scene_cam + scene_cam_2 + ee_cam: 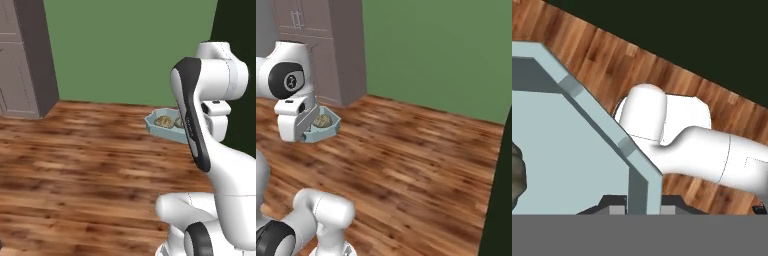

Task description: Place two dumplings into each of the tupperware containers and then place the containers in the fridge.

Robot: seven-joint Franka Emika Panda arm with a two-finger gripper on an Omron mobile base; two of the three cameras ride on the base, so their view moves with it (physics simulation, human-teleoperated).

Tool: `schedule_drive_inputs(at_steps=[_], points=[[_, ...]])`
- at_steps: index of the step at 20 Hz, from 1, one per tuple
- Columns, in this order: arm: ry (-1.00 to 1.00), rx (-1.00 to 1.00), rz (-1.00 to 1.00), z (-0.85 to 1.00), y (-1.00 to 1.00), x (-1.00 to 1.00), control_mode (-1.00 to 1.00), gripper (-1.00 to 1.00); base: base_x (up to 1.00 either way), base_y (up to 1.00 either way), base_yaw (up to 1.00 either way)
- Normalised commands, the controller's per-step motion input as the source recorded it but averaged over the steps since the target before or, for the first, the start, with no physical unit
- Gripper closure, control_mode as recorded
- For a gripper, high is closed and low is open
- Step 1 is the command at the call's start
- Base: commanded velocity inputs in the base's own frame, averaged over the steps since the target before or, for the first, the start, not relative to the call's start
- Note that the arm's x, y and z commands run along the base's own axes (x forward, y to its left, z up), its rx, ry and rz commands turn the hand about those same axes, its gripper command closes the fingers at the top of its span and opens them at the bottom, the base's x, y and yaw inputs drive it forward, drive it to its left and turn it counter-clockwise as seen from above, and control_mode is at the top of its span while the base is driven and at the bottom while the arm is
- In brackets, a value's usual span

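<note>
Clamping the tupperware container's [161, 127] rim, the end effector [637, 207] held it above the wooden floor [75, 165], dumplings [163, 121] inside

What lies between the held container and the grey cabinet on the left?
In the left base view, only bare wooden floor lies between the tupperware container and the grey cabinet; nothing stands there.

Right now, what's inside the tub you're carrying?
Two dumplings lie side by side in the tupperware container; the arm covers its right end, so nothing more can be confirmed.
</note>
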Motion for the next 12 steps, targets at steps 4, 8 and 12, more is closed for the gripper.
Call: schedule_drive_inputs(at_steps=[4, 8, 12], points=[[0.00, 0.00, 0.00, 0.00, 0.00, 0.00, 1.00, 1.00, 1.00, -0.73, 0.30], [0.00, 0.00, 0.00, 0.00, 0.00, 0.00, 1.00, 1.00, 1.00, -0.69, 0.30], [0.00, 0.00, 0.00, 0.00, 0.00, 0.00, 1.00, 1.00, 1.00, -0.64, 0.34]])
